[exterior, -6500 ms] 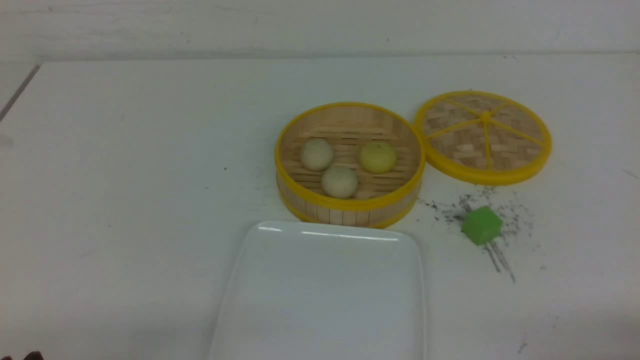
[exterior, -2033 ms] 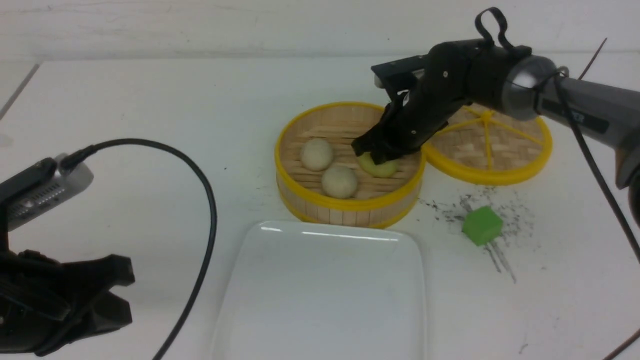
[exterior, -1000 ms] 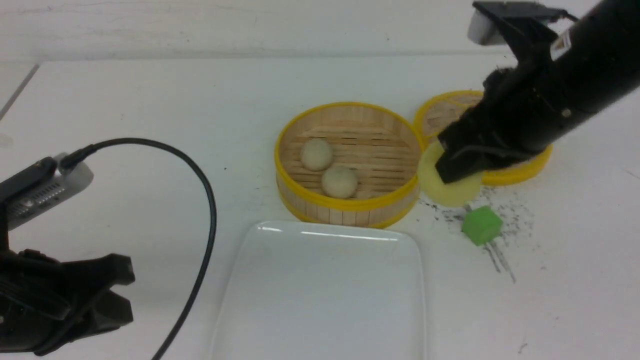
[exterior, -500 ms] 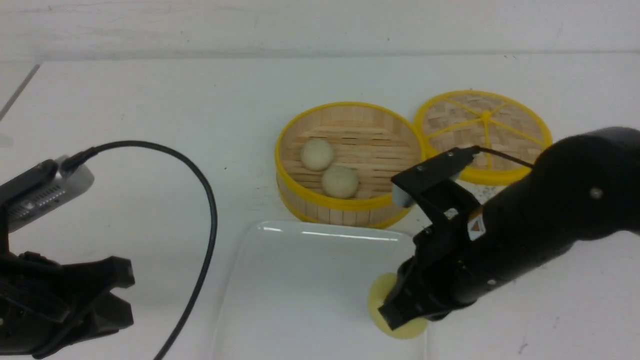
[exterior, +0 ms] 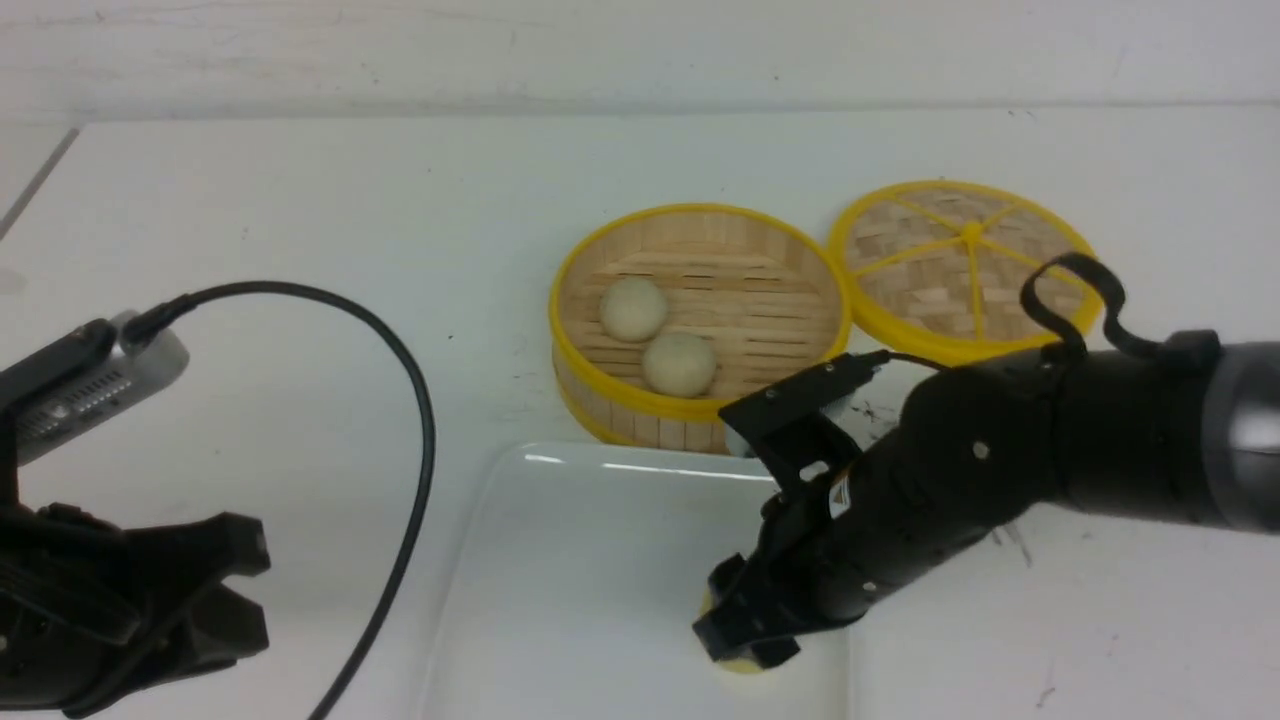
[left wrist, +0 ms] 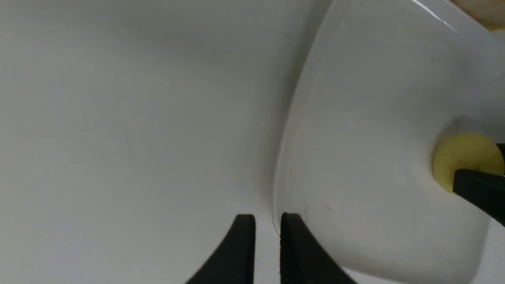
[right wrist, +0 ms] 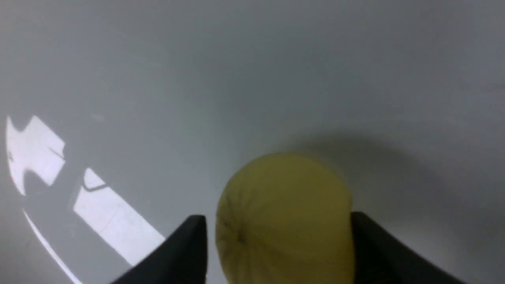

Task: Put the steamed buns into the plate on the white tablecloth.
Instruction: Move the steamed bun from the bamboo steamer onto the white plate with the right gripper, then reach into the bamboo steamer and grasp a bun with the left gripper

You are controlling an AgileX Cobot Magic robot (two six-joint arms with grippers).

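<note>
1 yellow bun (right wrist: 284,213) at the plate (exterior: 570,580), 2 pale buns in the steamer (exterior: 640,428)

The yellow bun is over the plate and appears to rest on its surface, near the side at the robot's right. The fingers of the right gripper (right wrist: 278,217) are apart around this bun, with a thin gap visible on 1 side, so I judge that it is being released. By my judgement, the task is about 1/3 done, once this gripper leaves the bun free. What is left is 2 buns: 1 off-white bun (exterior: 633,309) and 1 beige bun (exterior: 679,364), both inside the steamer.

The yellow bun is a smooth, matt dome with a small dimple. The plate is glossy and white, rectangular with rounded corners and a raised rim, and it shows bright reflections. Beyond it, the round steamer has pale bamboo slats and yellow rims. The lid (exterior: 920,280) beside it is woven, with yellow spokes. The white tablecloth (exterior: 330,200) looks flat and plain. At the left, the left gripper (left wrist: 268,215) has its fingers slightly apart, with nothing between them
</note>
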